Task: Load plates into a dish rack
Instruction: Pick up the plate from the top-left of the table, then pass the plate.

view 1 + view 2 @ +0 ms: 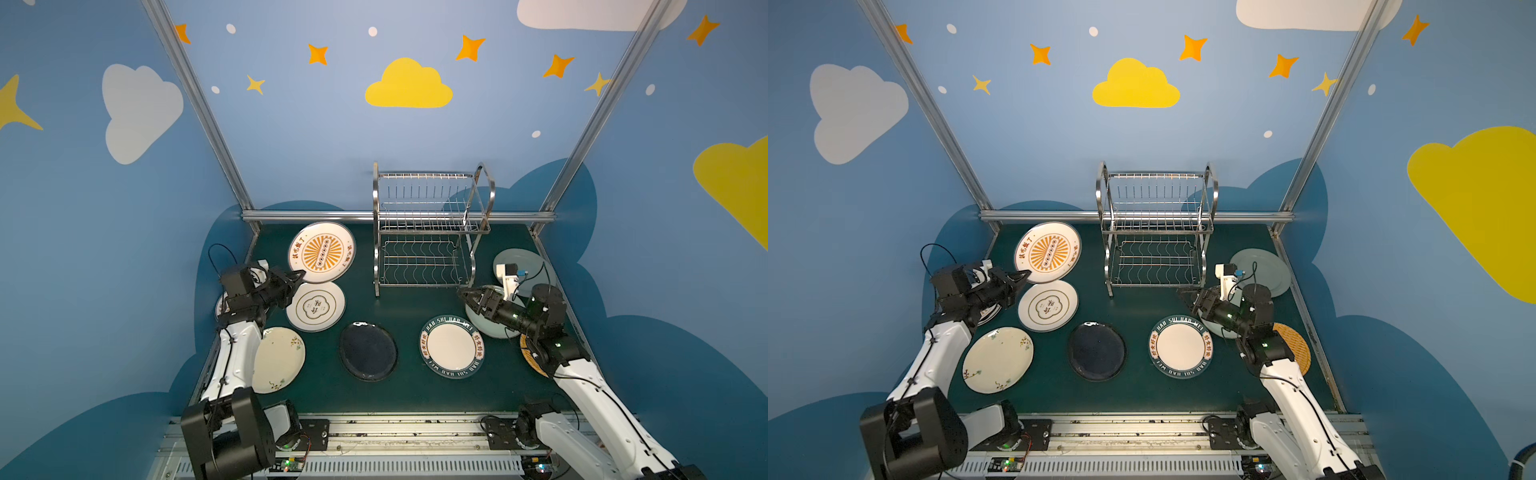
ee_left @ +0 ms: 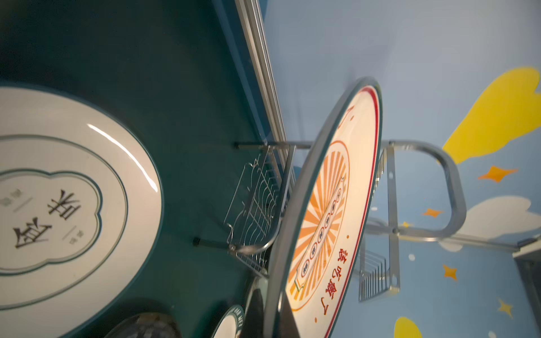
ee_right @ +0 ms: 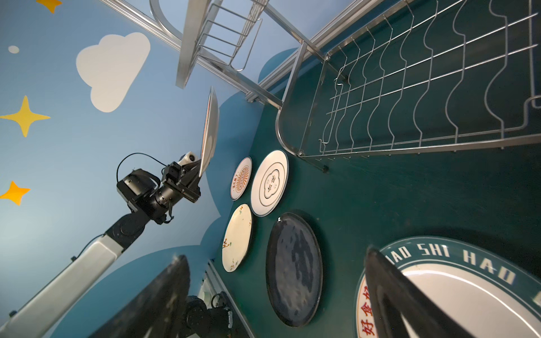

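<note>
The left gripper (image 1: 300, 274) is closed tight on the rim of the sunburst plate (image 1: 322, 252). It holds this plate tilted and lifted off the table (image 1: 395, 307), at the far left, just left of the dish rack (image 1: 428, 232). The rack stands at the far middle. The right gripper (image 1: 466, 296) has its jaws wide apart with nothing between them and hangs near the rack's near right corner. The grey-green-ringed plate (image 1: 316, 306), the black plate (image 1: 368, 351) and the green-lettered plate (image 1: 452, 347) lie flat on the table.

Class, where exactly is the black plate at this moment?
In a top view the black plate lies flat on the green table, front centre, between the cream floral plate and the green-lettered plate.
</note>
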